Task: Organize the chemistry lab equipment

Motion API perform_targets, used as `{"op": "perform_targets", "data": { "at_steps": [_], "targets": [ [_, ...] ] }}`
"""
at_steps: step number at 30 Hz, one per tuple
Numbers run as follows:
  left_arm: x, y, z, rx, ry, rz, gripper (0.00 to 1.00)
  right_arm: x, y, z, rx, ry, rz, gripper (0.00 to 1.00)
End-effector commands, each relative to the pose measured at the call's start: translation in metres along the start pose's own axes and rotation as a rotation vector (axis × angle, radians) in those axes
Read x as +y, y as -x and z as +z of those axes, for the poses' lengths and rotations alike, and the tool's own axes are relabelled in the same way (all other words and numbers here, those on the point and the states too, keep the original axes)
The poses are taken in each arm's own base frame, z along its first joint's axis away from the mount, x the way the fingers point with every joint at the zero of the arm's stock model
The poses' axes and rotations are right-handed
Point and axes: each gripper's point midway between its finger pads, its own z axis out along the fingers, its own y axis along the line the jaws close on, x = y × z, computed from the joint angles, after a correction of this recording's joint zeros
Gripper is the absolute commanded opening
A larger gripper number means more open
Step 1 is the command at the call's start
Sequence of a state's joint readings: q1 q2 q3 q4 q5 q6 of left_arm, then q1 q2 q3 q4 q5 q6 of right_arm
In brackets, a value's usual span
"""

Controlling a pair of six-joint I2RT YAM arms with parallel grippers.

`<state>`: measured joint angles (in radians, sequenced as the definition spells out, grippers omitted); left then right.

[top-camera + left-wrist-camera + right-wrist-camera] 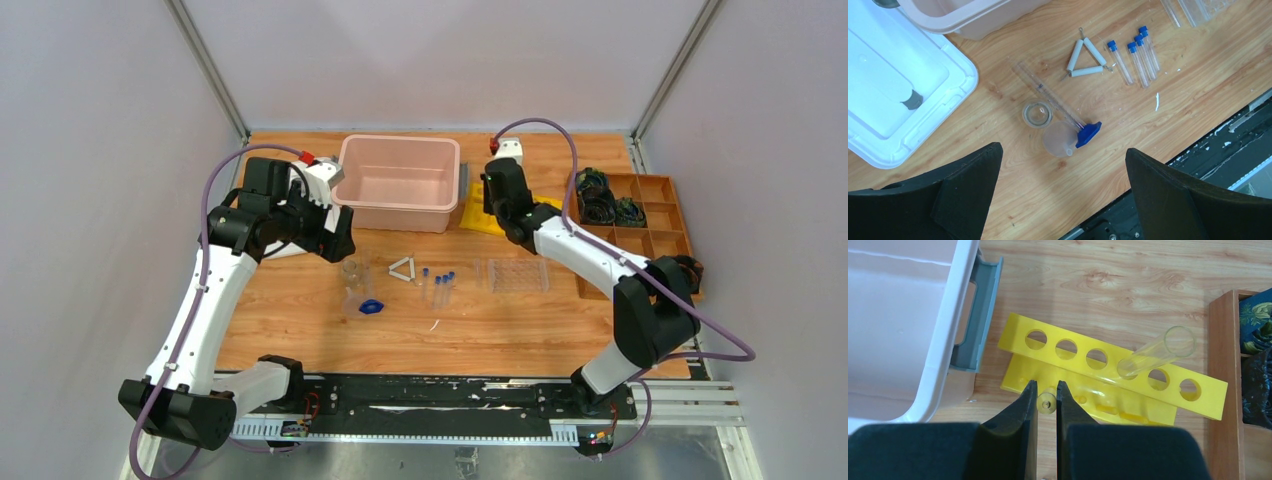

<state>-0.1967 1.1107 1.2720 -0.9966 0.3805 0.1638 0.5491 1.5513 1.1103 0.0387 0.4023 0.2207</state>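
My right gripper (1046, 383) is shut on a small clear tube (1046, 403), seen end-on, just above the yellow rack (1108, 365). A second clear tube (1155, 352) leans in one of that rack's holes. My left gripper (1063, 148) hangs open and empty above the table. Below it lie a glass beaker (1037, 114), a clear funnel (1060, 139), a blue-footed measuring cylinder (1088, 134), a white triangle frame (1085, 57) and several blue-capped tubes (1135, 55). The clear tube rack (518, 274) lies to their right.
A pink bin (398, 180) stands at the back middle, its grey handle (977, 315) beside the yellow rack. A white lid (893, 100) lies at the left. A wooden organizer (640, 225) sits at the right. The clear measuring cylinder (1048, 95) lies by the beaker.
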Motion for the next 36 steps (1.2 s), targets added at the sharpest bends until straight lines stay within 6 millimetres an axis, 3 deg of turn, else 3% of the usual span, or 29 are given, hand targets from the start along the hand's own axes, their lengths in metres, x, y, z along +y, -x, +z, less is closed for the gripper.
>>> {"op": "perform_targets", "data": {
  "at_steps": [1, 23, 36],
  "targets": [
    [-0.001, 0.008, -0.003, -0.03, -0.002, 0.006, 1.0, -0.003, -0.017, 0.009, 0.034, -0.015, 0.01, 0.0],
    [-0.001, 0.009, -0.004, -0.031, -0.004, 0.012, 1.0, -0.003, -0.054, 0.023, 0.106, -0.027, -0.016, 0.0],
    [-0.002, 0.008, -0.004, -0.032, -0.003, 0.01, 1.0, 0.005, -0.052, 0.01, 0.111, 0.031, -0.001, 0.0]
  ]
}}
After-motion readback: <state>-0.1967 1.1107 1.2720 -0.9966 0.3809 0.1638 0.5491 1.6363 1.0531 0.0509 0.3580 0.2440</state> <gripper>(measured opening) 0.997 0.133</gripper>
